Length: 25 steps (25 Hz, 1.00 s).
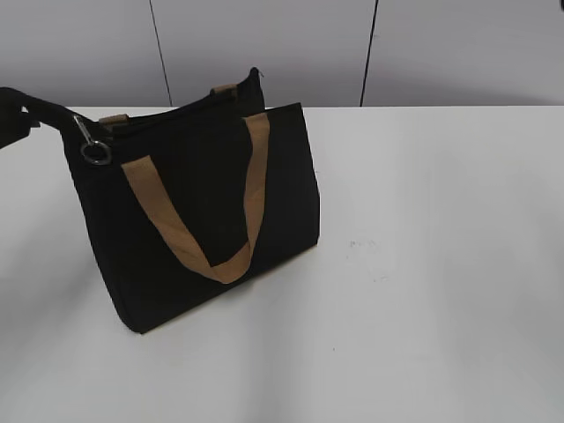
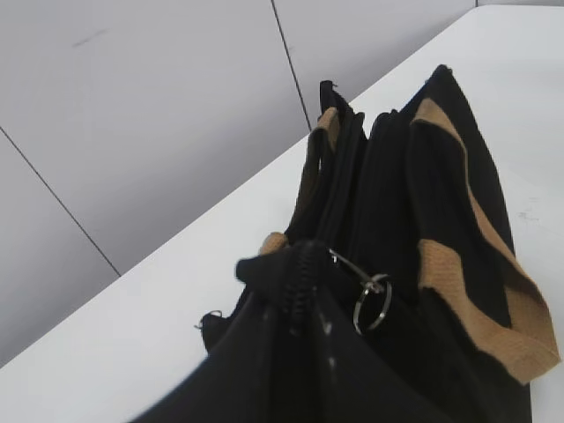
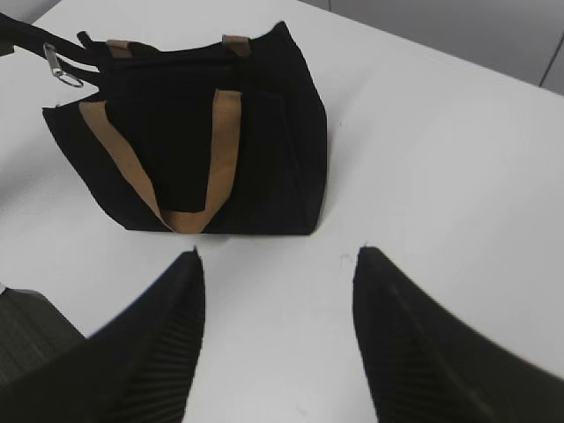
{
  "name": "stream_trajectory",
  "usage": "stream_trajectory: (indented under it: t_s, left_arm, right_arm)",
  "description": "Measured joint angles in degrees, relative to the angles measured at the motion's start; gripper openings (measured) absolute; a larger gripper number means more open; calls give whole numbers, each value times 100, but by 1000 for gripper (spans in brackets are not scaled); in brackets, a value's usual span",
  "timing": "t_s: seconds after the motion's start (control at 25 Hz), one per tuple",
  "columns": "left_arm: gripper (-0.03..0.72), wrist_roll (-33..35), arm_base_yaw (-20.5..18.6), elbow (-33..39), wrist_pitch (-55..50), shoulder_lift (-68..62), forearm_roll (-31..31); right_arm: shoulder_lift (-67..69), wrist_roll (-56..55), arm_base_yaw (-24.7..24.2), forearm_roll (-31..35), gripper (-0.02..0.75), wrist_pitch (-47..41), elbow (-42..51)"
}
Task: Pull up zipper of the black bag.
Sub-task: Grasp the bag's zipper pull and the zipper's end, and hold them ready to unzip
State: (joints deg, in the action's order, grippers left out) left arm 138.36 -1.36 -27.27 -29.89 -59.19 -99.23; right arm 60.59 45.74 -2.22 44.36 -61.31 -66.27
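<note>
The black bag point(image 1: 211, 220) stands on the white table point(image 1: 441, 264), with a tan strap handle point(image 1: 185, 238) hanging down its front. The zipper runs along the top edge point(image 2: 368, 185). Its silvery ring pull point(image 1: 94, 152) hangs at the bag's left end and also shows in the left wrist view point(image 2: 372, 302). My left gripper point(image 1: 26, 110) is shut on the black tail of the zipper tape point(image 2: 300, 273) at that end and pulls it taut to the left. My right gripper point(image 3: 276, 260) is open and empty above the table, in front of the bag point(image 3: 256, 132).
A grey panelled wall point(image 1: 264, 44) stands behind the table's far edge. Bare white table lies right of the bag and in front of it. A dark object point(image 3: 26, 335) shows at the lower left of the right wrist view.
</note>
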Motion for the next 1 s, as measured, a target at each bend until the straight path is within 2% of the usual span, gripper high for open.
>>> stream_trajectory:
  t_s: [0.24, 0.48, 0.6, 0.8, 1.0]
  left_arm:
    - [34, 0, 0, 0, -424, 18, 0]
    - [34, 0, 0, 0, -532, 18, 0]
    - [34, 0, 0, 0, -536, 18, 0]
    - [34, -85, 0, -73, -536, 18, 7]
    - [34, -127, 0, -139, -479, 18, 12]
  right_arm:
    - [968, 606, 1349, 63, 419, 441, -846]
    - [2211, 857, 2567, 35, 354, 596, -1818]
    - [2838, 1209, 2953, -13, 347, 601, -2364]
    - [3591, 1524, 3255, -20, 347, 674, -3057]
    - [4300, 1895, 3541, 45, 347, 1346, -3450]
